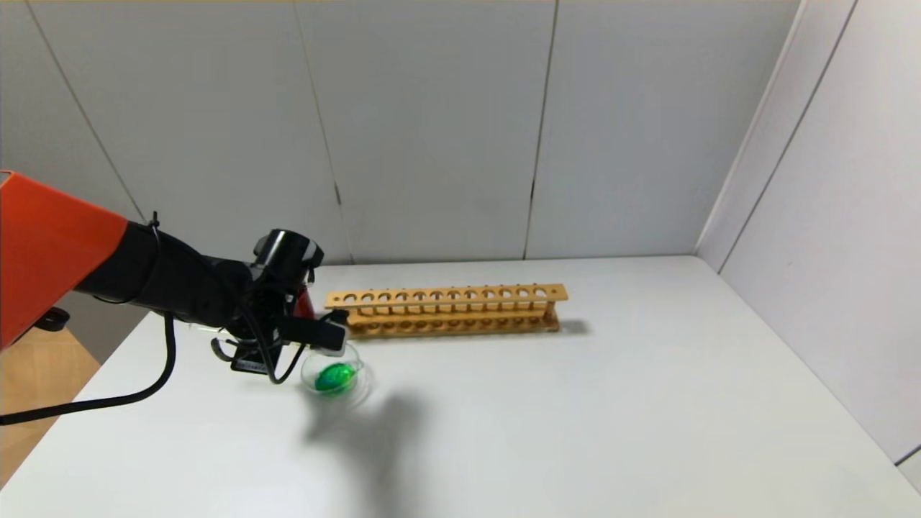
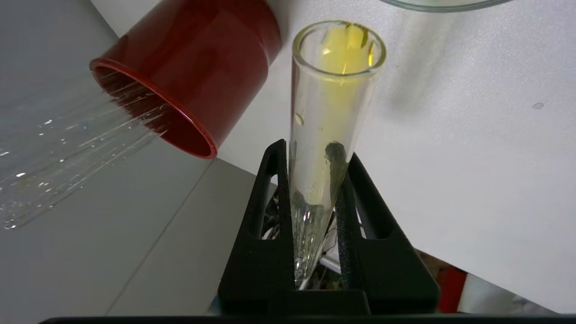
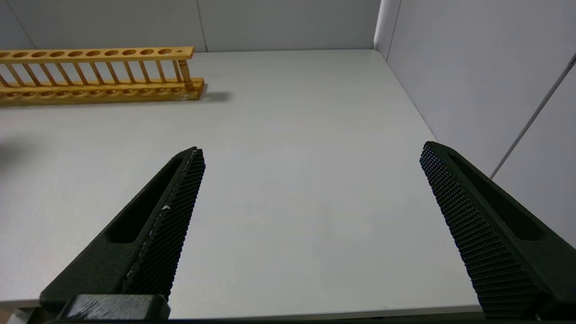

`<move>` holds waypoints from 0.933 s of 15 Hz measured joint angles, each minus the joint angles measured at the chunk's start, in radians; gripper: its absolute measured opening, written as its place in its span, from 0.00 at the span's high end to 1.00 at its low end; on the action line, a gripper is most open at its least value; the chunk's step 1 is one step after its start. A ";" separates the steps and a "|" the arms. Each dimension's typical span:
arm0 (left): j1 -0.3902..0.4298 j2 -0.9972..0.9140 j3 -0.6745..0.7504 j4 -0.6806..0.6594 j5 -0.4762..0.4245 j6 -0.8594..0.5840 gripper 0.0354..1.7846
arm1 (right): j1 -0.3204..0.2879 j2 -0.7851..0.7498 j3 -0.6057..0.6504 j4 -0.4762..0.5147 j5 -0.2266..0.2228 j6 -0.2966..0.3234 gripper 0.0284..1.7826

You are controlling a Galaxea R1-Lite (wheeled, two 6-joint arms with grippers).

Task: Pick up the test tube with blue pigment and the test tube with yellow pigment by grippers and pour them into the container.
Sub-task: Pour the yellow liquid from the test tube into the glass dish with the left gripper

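My left gripper (image 1: 288,327) hovers at the table's left, just behind the container (image 1: 364,382), a small clear glass dish holding green liquid; its rim also shows in the left wrist view (image 2: 443,5). In that view the left gripper (image 2: 315,150) is shut on the test tube with yellow pigment (image 2: 333,99), whose open mouth points away from the jaws and whose glass is tinted yellow. I cannot make out the test tube with blue pigment. My right gripper (image 3: 311,148) is open and empty above bare table at the right, out of the head view.
A dark red cup (image 2: 193,76) holding several clear tubes stands close behind the left gripper, partly hidden in the head view (image 1: 305,303). A long empty wooden tube rack (image 1: 446,309) lies at the back middle, also in the right wrist view (image 3: 96,72). Walls close the back and right.
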State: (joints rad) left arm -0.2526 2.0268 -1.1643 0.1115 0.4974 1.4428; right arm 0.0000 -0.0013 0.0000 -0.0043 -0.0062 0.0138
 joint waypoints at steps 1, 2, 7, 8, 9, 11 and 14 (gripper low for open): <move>-0.004 0.000 0.000 0.001 0.014 0.005 0.84 | 0.000 0.000 0.000 0.000 0.000 0.000 0.02; -0.007 0.000 0.000 0.001 0.025 0.014 0.84 | 0.000 0.000 0.000 0.000 0.000 0.000 0.02; -0.021 0.000 -0.002 0.002 0.077 0.053 0.84 | 0.000 0.000 0.000 0.000 0.000 0.000 0.02; -0.023 0.000 -0.007 0.001 0.083 0.063 0.84 | 0.000 0.000 0.000 0.000 0.000 0.000 0.02; -0.023 0.001 -0.010 0.001 0.093 0.070 0.84 | 0.000 0.000 0.000 0.000 0.000 0.000 0.02; -0.023 0.004 -0.017 0.001 0.122 0.087 0.84 | 0.000 0.000 0.000 0.000 0.000 0.000 0.02; -0.031 0.011 -0.020 0.004 0.126 0.090 0.84 | 0.000 0.000 0.000 0.000 0.000 0.000 0.02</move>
State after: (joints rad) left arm -0.2836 2.0379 -1.1845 0.1160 0.6238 1.5328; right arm 0.0000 -0.0013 0.0000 -0.0038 -0.0062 0.0134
